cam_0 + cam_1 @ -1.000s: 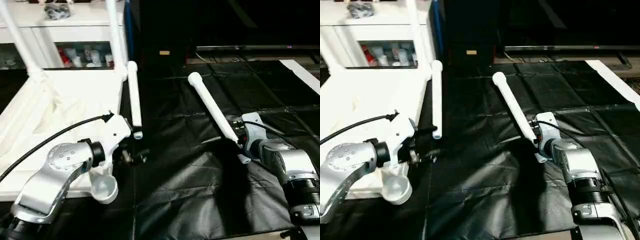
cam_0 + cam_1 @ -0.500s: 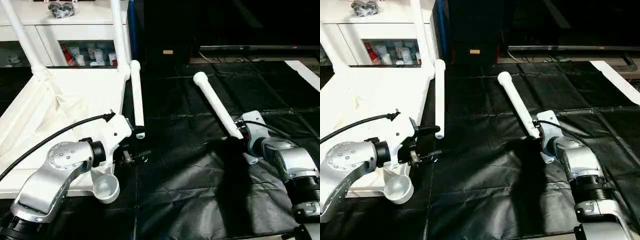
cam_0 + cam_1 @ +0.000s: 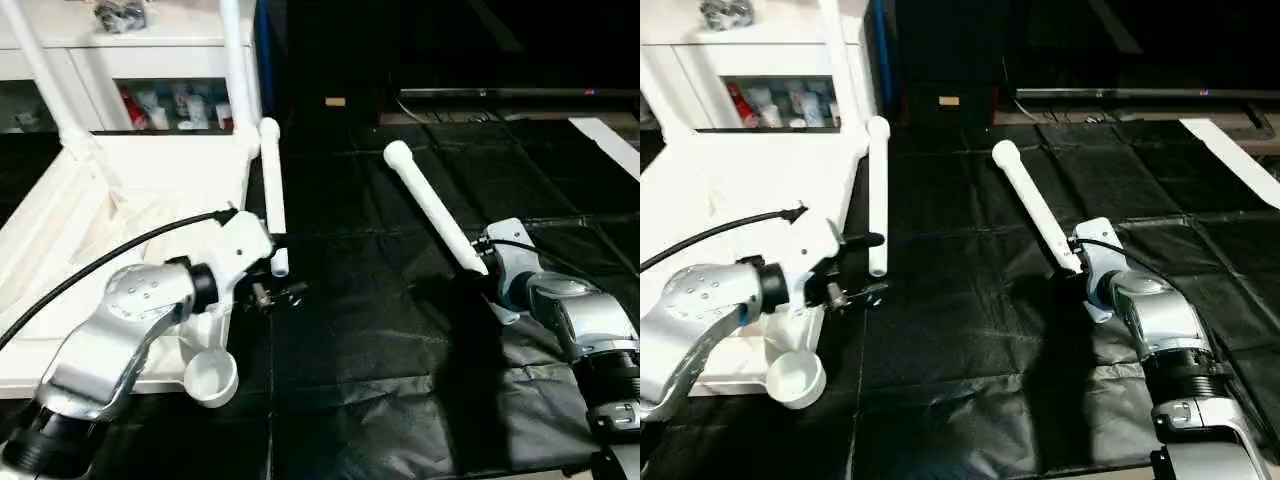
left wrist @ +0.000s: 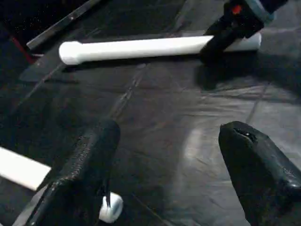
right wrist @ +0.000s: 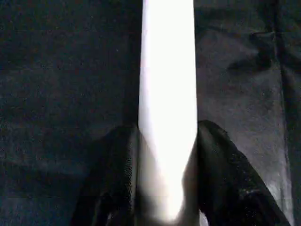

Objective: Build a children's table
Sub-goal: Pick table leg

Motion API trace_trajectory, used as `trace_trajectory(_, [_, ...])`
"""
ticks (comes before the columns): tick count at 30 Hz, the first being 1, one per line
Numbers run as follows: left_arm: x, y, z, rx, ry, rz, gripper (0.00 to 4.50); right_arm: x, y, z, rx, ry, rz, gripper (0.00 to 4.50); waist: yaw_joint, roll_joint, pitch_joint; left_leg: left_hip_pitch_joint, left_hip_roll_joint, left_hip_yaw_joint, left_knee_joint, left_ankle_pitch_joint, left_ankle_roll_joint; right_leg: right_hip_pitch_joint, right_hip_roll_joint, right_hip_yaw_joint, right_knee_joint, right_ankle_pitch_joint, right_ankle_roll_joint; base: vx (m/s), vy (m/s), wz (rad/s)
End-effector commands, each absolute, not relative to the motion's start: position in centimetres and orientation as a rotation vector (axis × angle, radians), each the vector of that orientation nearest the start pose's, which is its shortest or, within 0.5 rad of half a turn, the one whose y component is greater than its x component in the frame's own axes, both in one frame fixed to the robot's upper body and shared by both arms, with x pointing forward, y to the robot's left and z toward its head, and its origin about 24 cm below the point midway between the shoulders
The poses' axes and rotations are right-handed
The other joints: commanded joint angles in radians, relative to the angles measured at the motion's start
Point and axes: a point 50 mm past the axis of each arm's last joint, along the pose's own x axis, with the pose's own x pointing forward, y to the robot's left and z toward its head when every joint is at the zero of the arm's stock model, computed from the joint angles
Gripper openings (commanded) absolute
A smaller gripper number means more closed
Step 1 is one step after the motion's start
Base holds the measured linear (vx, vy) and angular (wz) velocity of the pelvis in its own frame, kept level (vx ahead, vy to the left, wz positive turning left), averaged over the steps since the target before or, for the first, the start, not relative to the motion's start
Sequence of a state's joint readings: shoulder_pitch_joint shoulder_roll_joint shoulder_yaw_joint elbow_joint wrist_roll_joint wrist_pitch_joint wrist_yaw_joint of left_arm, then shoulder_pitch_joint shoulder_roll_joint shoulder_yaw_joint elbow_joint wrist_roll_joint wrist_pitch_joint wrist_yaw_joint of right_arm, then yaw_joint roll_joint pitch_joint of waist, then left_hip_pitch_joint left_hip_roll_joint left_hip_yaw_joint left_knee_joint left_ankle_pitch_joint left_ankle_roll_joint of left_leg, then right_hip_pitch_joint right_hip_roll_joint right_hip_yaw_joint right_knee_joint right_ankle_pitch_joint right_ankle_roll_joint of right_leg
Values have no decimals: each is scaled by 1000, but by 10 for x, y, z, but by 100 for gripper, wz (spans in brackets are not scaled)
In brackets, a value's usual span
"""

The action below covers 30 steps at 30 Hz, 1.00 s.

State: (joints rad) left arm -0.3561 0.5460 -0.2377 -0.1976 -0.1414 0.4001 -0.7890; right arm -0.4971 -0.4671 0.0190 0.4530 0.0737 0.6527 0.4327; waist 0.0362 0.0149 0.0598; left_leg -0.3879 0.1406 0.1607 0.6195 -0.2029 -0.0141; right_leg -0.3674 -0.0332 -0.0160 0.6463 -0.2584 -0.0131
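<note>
The white plastic tabletop (image 3: 120, 190) of the children's table lies upside down at the left of the black sheeted floor (image 3: 380, 400), ribbed underside up, with two white tubular legs (image 3: 236, 60) already standing upright in its far corner sockets and an empty round socket (image 3: 212, 378) at its near corner. Two more long tapered white plastic legs lie loose on the sheet. The one that matters for the coming move is the right-hand loose leg (image 3: 432, 215): its long axis runs diagonally, from its rounded far end near the middle of the floor down and rightward to the near end at the robot's right wrist. The right gripper (image 5: 164, 155) has a black finger on each side of that leg close to the near end, pressed against it as seen from the right wrist, so I judge it clamped on the leg. The right arm is therefore the nearer one by far; the sockets lie well to its left, so the leg will have to be lifted, swung upright and carried leftward. The other loose leg (image 3: 272, 195) lies just beside the tabletop's right edge, its axis running almost straight away from the robot. The left gripper (image 3: 855, 268) hovers near that leg's near end, fingers (image 4: 84, 174) spread wide apart and holding nothing.
</note>
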Motion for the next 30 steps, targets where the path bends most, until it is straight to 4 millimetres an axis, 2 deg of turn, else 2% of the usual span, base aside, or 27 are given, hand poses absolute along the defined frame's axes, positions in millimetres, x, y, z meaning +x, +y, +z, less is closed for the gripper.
trace_trajectory(1, [286, 130, 125, 572, 78, -996, 382, 329, -230, 69, -198, 544, 290, 136, 5, 0, -69, 17, 78, -26, -63, 8, 47, 47, -99, 47, -63, 231, -266, 0, 0, 0])
trace_trajectory(4, [297, 119, 131, 646, -12, -992, 382, 332, -216, 86, -154, 460, 373, 136, 7, 2, -67, 19, 85, -29, -68, -29, 46, 49, -104, 46, -65, 195, -260, 0, 0, 0])
trace_trajectory(7, [314, 102, 152, 664, -215, -907, 382, 334, -198, 103, -86, 386, 457, 136, 8, 1, -71, 21, 87, -31, -66, -28, 44, 52, -106, 45, -62, 224, -273, 0, 0, 0])
trace_trajectory(9, [317, 91, 156, 769, -283, -959, 382, 334, -187, 114, -93, 348, 512, 136, 13, -2, -71, 18, 85, -32, -65, -19, 54, 54, -109, 47, -64, 230, -269, 0, 0, 0])
trace_trajectory(11, [319, 84, 155, 859, -324, -1007, 382, 333, -177, 123, -86, 317, 568, 136, 14, -2, -72, 20, 87, -31, -65, -15, 49, 53, -110, 47, -59, 231, -258, 0, 0, 0])
trace_trajectory(14, [321, 80, 157, 916, -367, -1016, 417, 330, -170, 129, -74, 298, 611, 136, 16, 4, -74, 21, 89, -33, -65, -7, 35, 52, -112, 46, -54, 253, -255, 0, 0, 0])
trace_trajectory(16, [325, 72, 165, 1021, -484, -1002, 428, 325, -161, 135, -85, 287, 677, 136, 18, 4, -76, 23, 88, -32, -64, -7, 33, 53, -108, 47, -55, 260, -247, 0, 0, 0])
trace_trajectory(18, [326, 69, 166, 1059, -507, -1014, 448, 323, -158, 136, -113, 287, 697, 136, 23, 3, -76, 24, 91, -34, -66, -15, 28, 52, -111, 46, -55, 258, -244, 0, 0, 0])
trace_trajectory(19, [327, 68, 165, 1073, -507, -1019, 450, 322, -157, 137, -123, 287, 702, 136, 26, 0, -74, 25, 93, -34, -67, -18, 22, 51, -114, 46, -54, 256, -246, 0, 0, 0])
trace_trajectory(23, [335, 68, 161, 1198, -542, -994, 450, 315, -146, 145, -115, 269, 785, 136, 30, 0, -74, 23, 90, -33, -66, -20, 9, 52, -114, 48, -53, 257, -242, 0, 0, 0])
trace_trajectory(25, [335, 65, 162, 1223, -577, -1005, 450, 313, -143, 147, -121, 270, 810, 136, 30, -4, -75, 24, 90, -34, -67, -23, 7, 53, -114, 48, -54, 251, -236, 0, 0, 0])
trace_trajectory(28, [335, 61, 158, 1277, -597, -1050, 450, 311, -140, 147, -128, 276, 824, 136, 33, -4, -75, 24, 91, -34, -67, -18, 2, 51, -116, 47, -53, 247, -239, 0, 0, 0])
trace_trajectory(30, [337, 61, 154, 1300, -587, -1065, 450, 311, -138, 148, -130, 276, 832, 136, 34, 1, -74, 24, 90, -34, -67, -19, -2, 49, -116, 48, -53, 236, -241, 0, 0, 0])
